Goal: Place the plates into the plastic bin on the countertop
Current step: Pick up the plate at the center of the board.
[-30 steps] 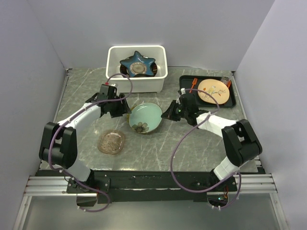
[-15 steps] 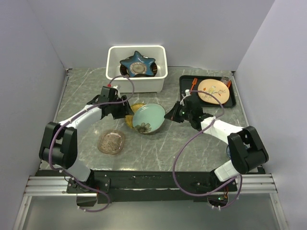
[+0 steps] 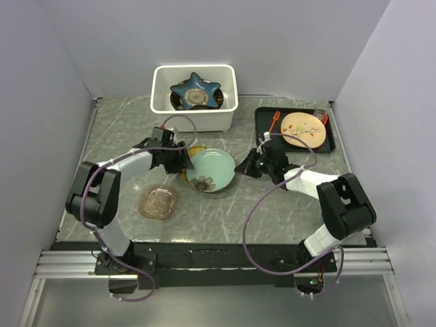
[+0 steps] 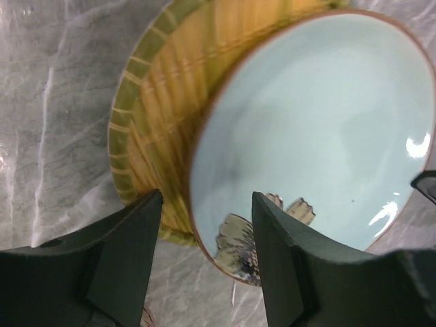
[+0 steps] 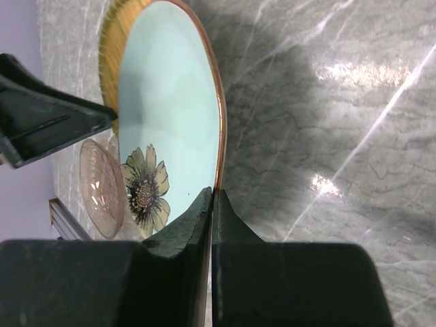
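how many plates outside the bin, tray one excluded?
3: green flowered plate, centre, gripped at its rim by the right tool; yellow striped plate under it; glass plate front-left. Others may be hidden beneath.

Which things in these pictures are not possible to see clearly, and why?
- Top external: whatever lies under the blue star-shaped plate in the plastic bin; only a dark rim shows.
- Top external and left wrist: the yellow ribbed plate, mostly covered by the pale green flowered plate.
- Top external: the small orange items on the black tray, too small to name.
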Robot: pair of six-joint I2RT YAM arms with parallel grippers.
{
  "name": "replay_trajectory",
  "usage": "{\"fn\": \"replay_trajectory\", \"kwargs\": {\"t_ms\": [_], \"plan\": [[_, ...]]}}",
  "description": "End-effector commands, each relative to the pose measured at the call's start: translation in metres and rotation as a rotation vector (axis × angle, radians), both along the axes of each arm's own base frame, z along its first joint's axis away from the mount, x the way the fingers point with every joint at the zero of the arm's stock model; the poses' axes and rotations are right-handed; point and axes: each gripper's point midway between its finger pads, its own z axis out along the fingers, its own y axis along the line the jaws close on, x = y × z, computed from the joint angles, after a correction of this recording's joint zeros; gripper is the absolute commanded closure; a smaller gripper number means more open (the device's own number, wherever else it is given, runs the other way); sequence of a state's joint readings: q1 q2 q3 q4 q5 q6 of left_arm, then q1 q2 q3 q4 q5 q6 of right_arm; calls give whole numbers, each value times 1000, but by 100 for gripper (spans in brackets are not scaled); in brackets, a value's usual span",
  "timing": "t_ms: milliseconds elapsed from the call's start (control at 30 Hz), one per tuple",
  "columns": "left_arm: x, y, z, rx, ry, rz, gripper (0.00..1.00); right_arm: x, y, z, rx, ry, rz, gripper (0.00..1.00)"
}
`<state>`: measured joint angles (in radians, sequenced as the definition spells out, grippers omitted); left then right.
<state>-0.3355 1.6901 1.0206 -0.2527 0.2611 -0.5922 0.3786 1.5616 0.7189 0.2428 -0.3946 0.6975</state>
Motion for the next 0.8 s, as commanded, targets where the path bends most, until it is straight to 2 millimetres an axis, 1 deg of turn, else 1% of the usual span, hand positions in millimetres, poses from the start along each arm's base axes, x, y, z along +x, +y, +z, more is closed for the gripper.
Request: {"fn": "replay_trajectory", "kwargs": {"t_ms": [0, 133, 433, 567, 633, 767], "plan": [[9, -5, -1, -12, -14, 6, 40, 3, 2, -2, 26, -22, 24, 97], [7, -8, -9, -25, 6, -5, 41, 3, 1, -8, 28, -9, 28, 97], [4, -18, -12, -82, 4, -40, 42, 2, 2, -23, 60, 22, 39, 97], [3, -29, -6, -147, -16, -77, 44, 2, 3, -28, 79, 35, 44, 97], [2, -31, -5, -164, -21, -86, 45, 2, 4, -30, 84, 40, 47, 97], [1, -37, 3, -200, -46, -121, 47, 3, 5, -29, 92, 37, 48, 97]]}}
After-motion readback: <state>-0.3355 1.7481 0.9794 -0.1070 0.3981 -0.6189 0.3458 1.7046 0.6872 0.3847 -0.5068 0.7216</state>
